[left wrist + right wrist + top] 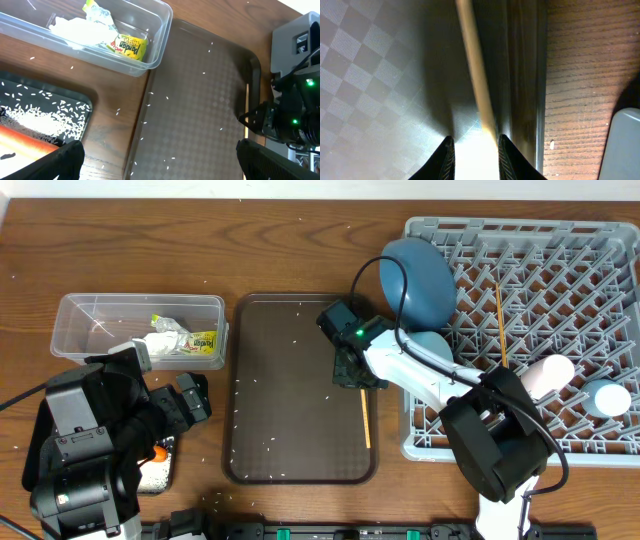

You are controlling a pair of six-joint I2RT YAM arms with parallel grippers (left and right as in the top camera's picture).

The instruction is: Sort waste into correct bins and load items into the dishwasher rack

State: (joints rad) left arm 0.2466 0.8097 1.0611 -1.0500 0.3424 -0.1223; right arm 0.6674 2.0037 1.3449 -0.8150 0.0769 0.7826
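One wooden chopstick (366,420) (472,65) lies along the right edge of the brown serving tray (290,410). My right gripper (352,375) (476,140) is down over its upper end. The jaws are narrowed to either side of the stick, the gap wider than the stick, and glare hides the contact. A second chopstick (500,325) lies in the dishwasher rack (600,240) with the blue plate (415,280) and two cups (548,373) (607,397). My left gripper (190,405) (160,160) hangs wide open and empty near the tray's left edge.
The clear tub (75,315) (160,45) holds the wrapper (127,47) and napkin (75,27). The black tray (165,475) (75,97) holds the carrot (25,140) and rice (45,117). Loose grains dot the serving tray and the wood beside it.
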